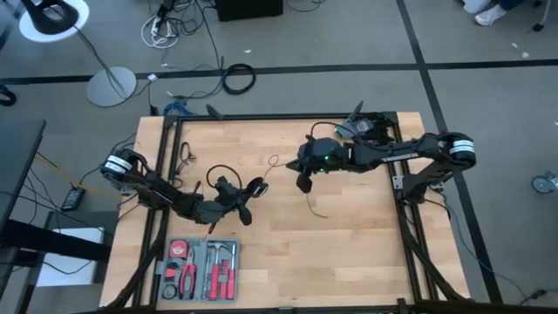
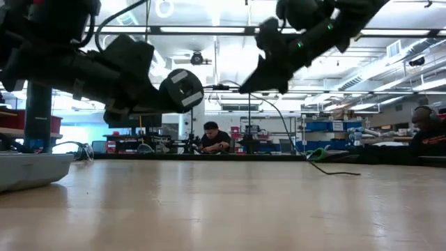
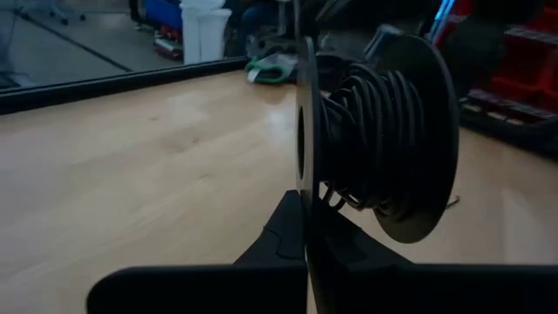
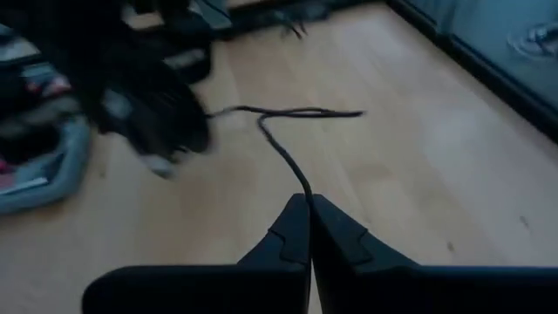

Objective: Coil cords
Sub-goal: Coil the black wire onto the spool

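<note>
The black cord is partly wound on a small round black spool (image 3: 384,131) with two flat flanges. My left gripper (image 3: 307,214) is shut on it above the table's left middle (image 1: 247,194). From the spool (image 2: 182,89) the cord (image 2: 226,86) runs to my right gripper (image 1: 304,183), which is shut on it above the table's middle. Beyond those fingers the cord's tail (image 1: 321,211) drops to the table and lies there (image 2: 334,171). My left gripper pinches the rim of the spool's near flange (image 3: 307,179) between its two fingers, edge-on. The spool is lifted clear of the table, its axis about level, with the wound cord (image 3: 370,122) beside the fingers. My right gripper pinches the thin cord (image 4: 302,185) between its two fingertips (image 4: 292,218), slanting down from the table's right. The cord is one strand and lies along the fingers. It runs slack on to a bend (image 4: 261,116); the tail's end lies on the table.
A grey tray of red-handled tools (image 1: 199,269) stands at the near left and shows in the low view (image 2: 28,171). A loose black loop (image 1: 185,159) lies at the table's left edge. Something green (image 2: 317,152) lies at the far edge. People sit in the room beyond.
</note>
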You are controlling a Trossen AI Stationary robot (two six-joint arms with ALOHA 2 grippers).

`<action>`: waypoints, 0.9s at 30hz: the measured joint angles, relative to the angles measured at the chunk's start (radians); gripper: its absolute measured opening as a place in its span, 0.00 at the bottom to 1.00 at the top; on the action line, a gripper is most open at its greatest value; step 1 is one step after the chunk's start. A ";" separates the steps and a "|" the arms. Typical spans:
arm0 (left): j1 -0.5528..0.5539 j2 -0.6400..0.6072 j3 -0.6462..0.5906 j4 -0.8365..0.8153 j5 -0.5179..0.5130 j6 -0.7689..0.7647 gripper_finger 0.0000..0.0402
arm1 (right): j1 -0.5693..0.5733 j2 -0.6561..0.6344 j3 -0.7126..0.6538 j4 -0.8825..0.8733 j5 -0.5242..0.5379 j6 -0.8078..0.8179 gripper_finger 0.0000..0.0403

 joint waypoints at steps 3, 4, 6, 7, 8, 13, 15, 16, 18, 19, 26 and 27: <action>0.014 0.000 0.000 -0.025 0.000 -0.016 0.00 | 0.026 0.011 0.059 0.000 0.007 -0.027 0.00; 0.017 0.000 0.002 -0.034 0.000 -0.023 0.00 | 0.036 0.022 0.081 0.002 0.007 -0.034 0.00; 0.023 0.000 0.005 -0.051 0.006 -0.026 0.00 | 0.058 0.059 0.124 -0.002 0.007 -0.054 0.00; 0.027 0.000 0.011 -0.065 0.007 -0.026 0.00 | 0.069 0.079 0.145 -0.014 0.007 -0.069 0.00; 0.031 0.000 0.017 -0.076 0.008 -0.028 0.00 | 0.081 0.101 0.169 -0.016 0.007 -0.086 0.00; 0.059 0.000 0.039 -0.121 0.010 -0.063 0.00 | 0.137 0.192 0.295 -0.028 0.007 -0.156 0.00; 0.071 0.000 0.044 -0.142 0.008 -0.076 0.00 | 0.159 0.225 0.335 -0.046 0.006 -0.182 0.00; 0.076 0.001 0.044 -0.144 0.007 -0.083 0.00 | 0.170 0.238 0.352 -0.045 0.003 -0.193 0.00; 0.084 0.001 0.044 -0.137 0.004 -0.094 0.00 | 0.189 0.260 0.377 -0.042 0.000 -0.211 0.00; 0.086 0.001 0.043 -0.133 0.001 -0.095 0.00 | 0.196 0.271 0.380 -0.047 -0.001 -0.211 0.00; 0.087 0.001 0.043 -0.054 -0.013 -0.063 0.00 | 0.213 0.367 0.385 -0.044 -0.004 -0.205 0.00; 0.087 0.001 0.043 -0.039 -0.013 -0.050 0.00 | 0.213 0.379 0.385 -0.049 -0.004 -0.205 0.00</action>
